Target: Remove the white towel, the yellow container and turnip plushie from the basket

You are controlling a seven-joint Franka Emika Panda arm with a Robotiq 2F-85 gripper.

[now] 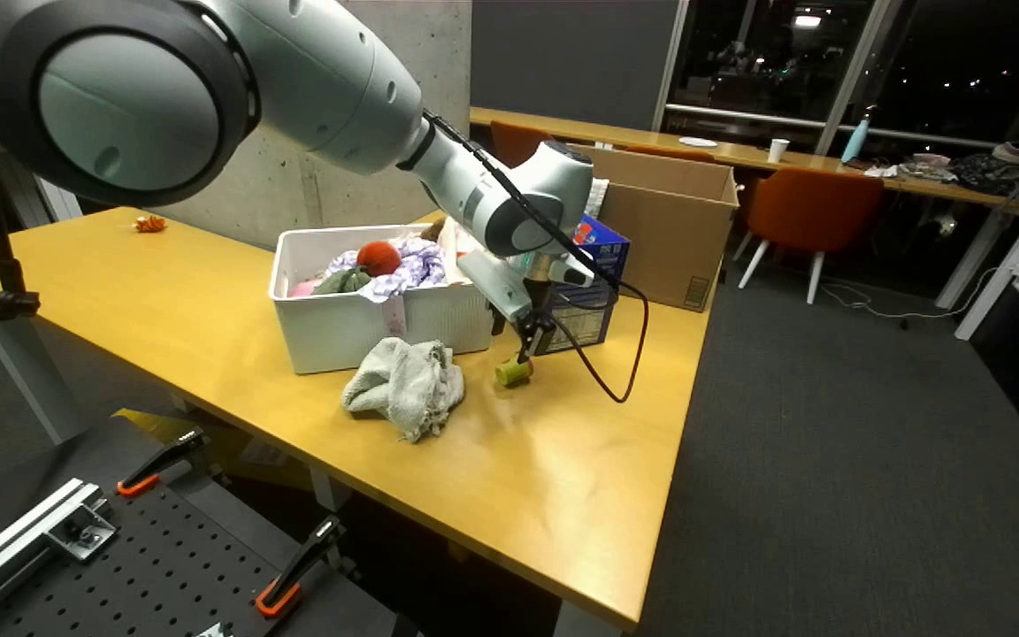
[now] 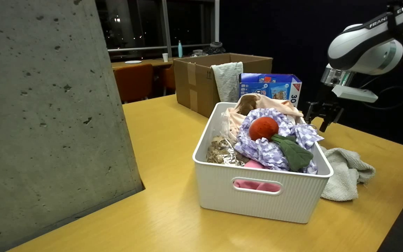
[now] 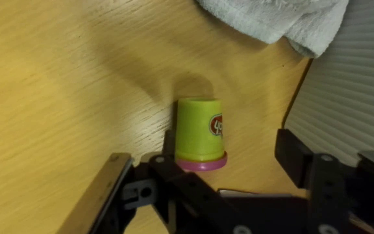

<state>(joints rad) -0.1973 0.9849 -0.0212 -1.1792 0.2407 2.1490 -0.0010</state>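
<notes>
The white towel point(image 1: 408, 387) lies crumpled on the table beside the white basket point(image 2: 254, 203); it also shows in the wrist view point(image 3: 271, 22). The yellow container point(image 3: 199, 130) point(image 1: 514, 371), with a purple lid, lies on its side on or just above the table, outside the basket. My gripper point(image 3: 227, 149) is open over it; the container is close to one finger, with a wide gap to the other. Whether they touch is unclear. A round red plushie point(image 2: 263, 128) with green leaves, seemingly the turnip, rests in the basket on purple checked cloth.
A blue snack box point(image 1: 593, 283) stands close behind my gripper point(image 1: 512, 343). A large cardboard box point(image 2: 192, 87) with a light cloth point(image 2: 228, 82) over its edge stands behind. A concrete pillar point(image 2: 54, 140) borders the table. A dark cable loops off the wrist.
</notes>
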